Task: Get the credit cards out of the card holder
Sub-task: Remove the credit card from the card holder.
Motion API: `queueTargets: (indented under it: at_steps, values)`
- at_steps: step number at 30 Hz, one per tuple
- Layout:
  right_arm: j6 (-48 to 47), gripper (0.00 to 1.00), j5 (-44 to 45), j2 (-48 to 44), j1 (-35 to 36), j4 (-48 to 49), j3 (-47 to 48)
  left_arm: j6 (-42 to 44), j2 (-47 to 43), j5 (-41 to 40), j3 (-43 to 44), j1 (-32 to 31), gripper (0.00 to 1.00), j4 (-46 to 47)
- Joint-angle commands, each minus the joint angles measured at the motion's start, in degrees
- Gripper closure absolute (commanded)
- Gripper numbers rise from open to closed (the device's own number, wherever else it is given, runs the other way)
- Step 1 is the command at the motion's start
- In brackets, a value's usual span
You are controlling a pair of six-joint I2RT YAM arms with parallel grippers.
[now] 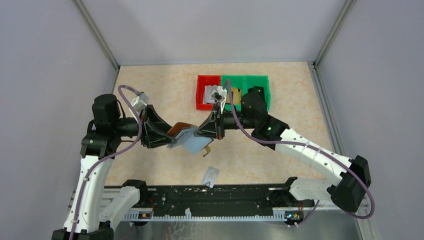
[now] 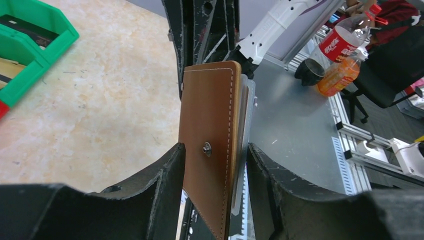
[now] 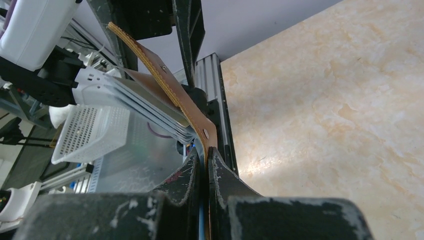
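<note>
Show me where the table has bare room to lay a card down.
Bare table lies between the left wall and the red bin, and again between the green bins and the right wall. Crowded in the middle: right pincer holds the wallet and left pincer is open around it, with a loose card in front.

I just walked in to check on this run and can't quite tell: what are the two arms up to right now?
The right arm holds the brown card holder above the table. The left gripper is open around its body. The right gripper has its fingers shut on a leather flap, holding it away from the pale credit cards stacked inside. One loose card already lies on the table near the arms' bases.
</note>
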Motion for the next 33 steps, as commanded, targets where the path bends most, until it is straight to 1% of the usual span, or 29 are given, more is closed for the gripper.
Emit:
queueTargets:
  at_steps: [1,4,6,7,9,11,13,16,18,19,21,28,31,33]
  values:
    - [2.3,1.0,-1.6,0.5,-0.6,4.3,2.5,-5.0,-0.7,4.3,-2.2,-0.2,0.46,3.9]
    - [4.6,1.0,-2.6,1.2,-0.6,6.6,2.4,-10.4,-1.5,4.4,-4.9,-0.2,0.45,8.5]
    - [5.6,1.0,-3.1,1.7,-0.6,7.1,2.6,-13.2,-2.3,1.5,-6.4,-0.2,0.48,12.6]
    - [6.1,1.0,-3.3,1.9,-0.6,7.3,2.6,-12.9,-2.6,-0.9,-6.5,-0.2,0.49,12.9]
    - [6.9,1.0,-3.5,1.8,-0.6,7.4,2.7,-11.7,-3.6,-8.3,-6.7,-0.2,0.45,13.1]
    - [7.8,1.0,-3.5,2.0,-0.6,7.7,2.8,-10.7,-5.1,-15.1,-7.8,-0.2,0.46,14.8]
    - [8.8,1.0,-3.5,2.3,-0.5,7.7,3.2,-9.2,-6.3,-19.9,-8.5,-0.3,0.46,15.4]
    - [9.3,1.0,-3.2,2.7,-0.5,6.1,4.2,-7.0,-7.5,-25.7,-9.6,-0.2,0.43,16.5]
    - [9.4,1.0,-3.1,2.6,-0.5,5.5,4.5,-5.9,-8.4,-30.3,-10.1,-0.2,0.45,17.4]
    - [9.4,1.0,-3.2,2.5,-0.5,5.7,4.4,-5.2,-8.7,-31.3,-10.2,-0.2,0.45,17.5]
    - [9.7,1.0,-3.3,2.1,-0.4,6.8,3.8,-4.5,-9.1,-30.4,-10.0,-0.2,0.45,17.6]
    - [11.5,1.0,-4.8,2.2,-0.4,10.0,4.0,-7.3,-8.3,-25.0,-9.9,-0.2,0.43,17.2]
    - [11.9,1.0,-5.4,2.2,-0.2,10.9,3.8,-9.0,-7.8,-21.9,-9.5,-0.2,0.4,16.9]
    - [11.8,1.0,-5.7,1.9,-0.1,11.4,3.7,-10.6,-7.5,-18.7,-9.3,-0.2,0.36,17.3]
